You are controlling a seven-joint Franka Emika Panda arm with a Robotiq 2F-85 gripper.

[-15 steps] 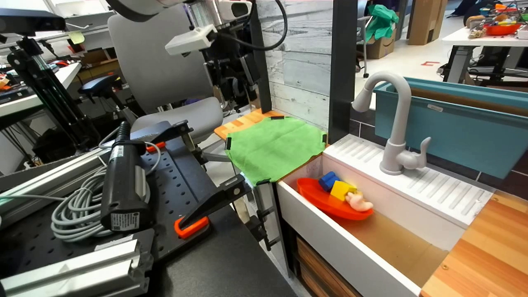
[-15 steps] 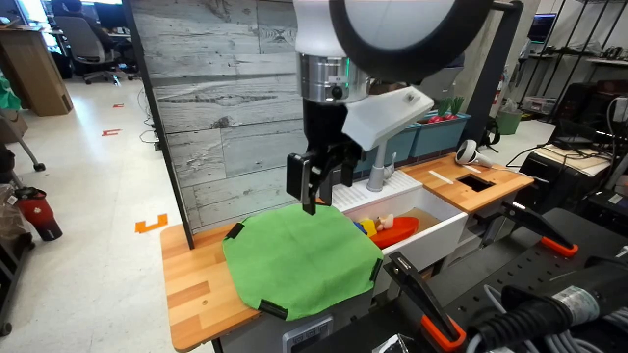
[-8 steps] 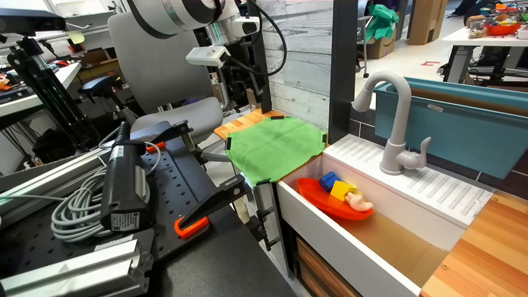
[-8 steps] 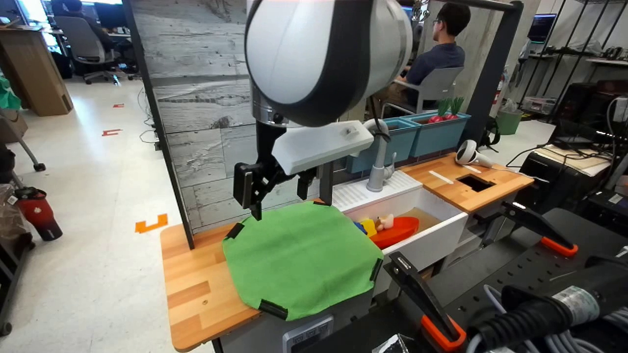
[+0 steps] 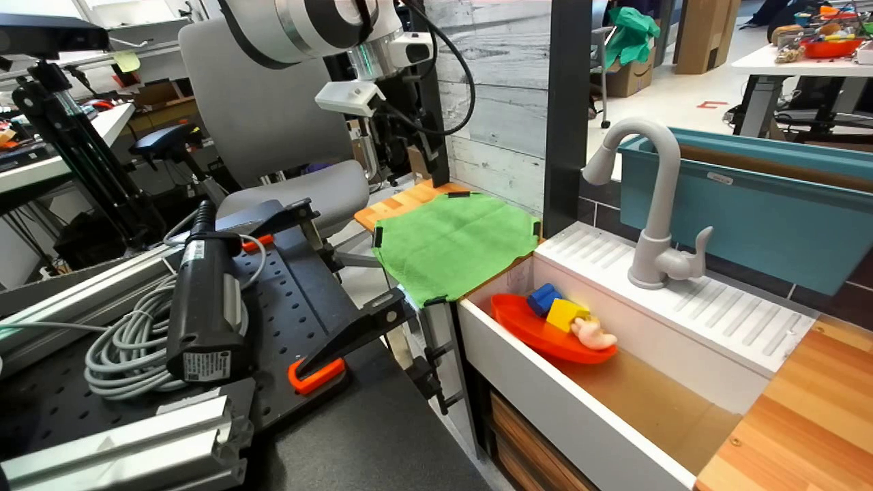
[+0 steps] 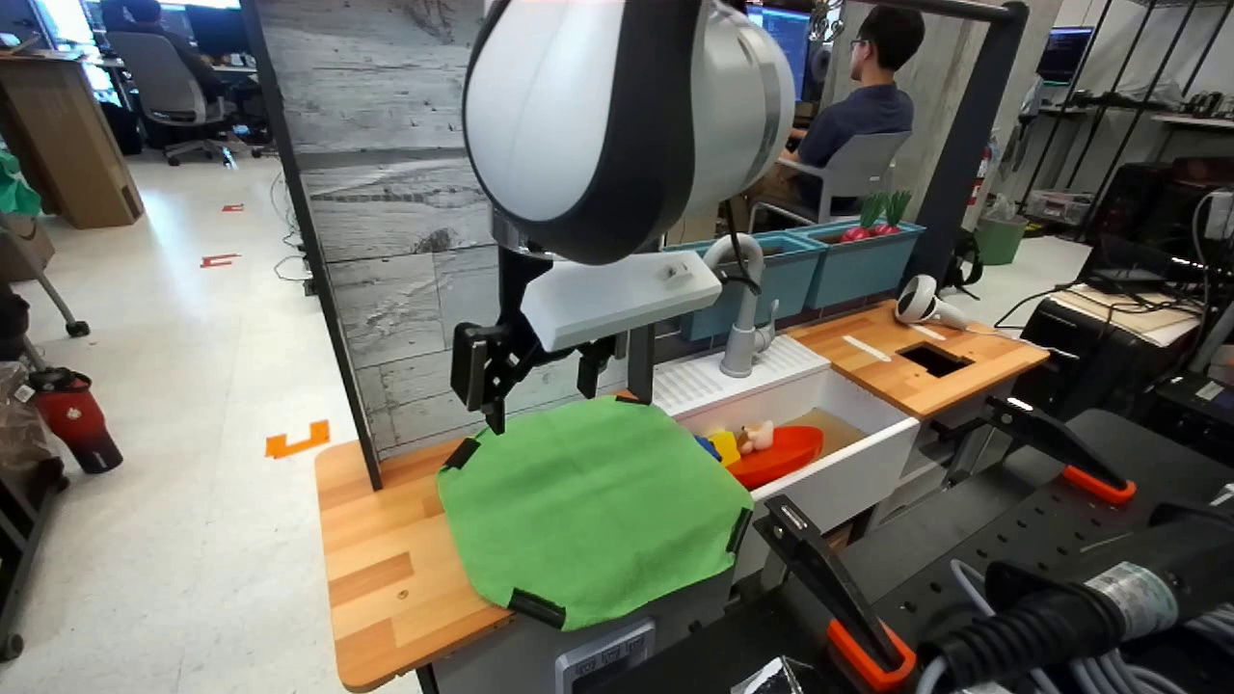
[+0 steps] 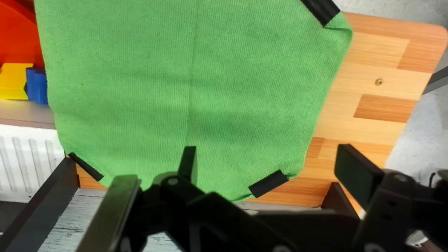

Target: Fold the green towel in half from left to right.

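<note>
The green towel (image 5: 457, 245) lies spread flat on the end of a wooden counter in both exterior views (image 6: 598, 511). Black strips lie across its corners, two of them at the wall side in the wrist view. A faint crease runs down the middle of the towel (image 7: 175, 87). My gripper (image 6: 542, 405) is open and empty, above the towel's wall-side edge. In the wrist view the gripper (image 7: 267, 154) has its fingers wide apart, on either side of one corner strip (image 7: 268, 183). The gripper also shows small and dark in an exterior view (image 5: 404, 158).
The bare wooden counter (image 6: 386, 559) extends past the towel. A grey plank wall (image 6: 443, 212) with a dark post stands behind. A white sink (image 5: 580, 402) with a faucet (image 5: 658, 204) adjoins the towel and holds a red boat-like dish (image 5: 545, 334) and toys. Black clamps (image 6: 829, 578) sit near the front.
My gripper has moved across above the towel, away from the sink and toward the counter's free end, with only a small shift in the last half second. The towel has not moved.
</note>
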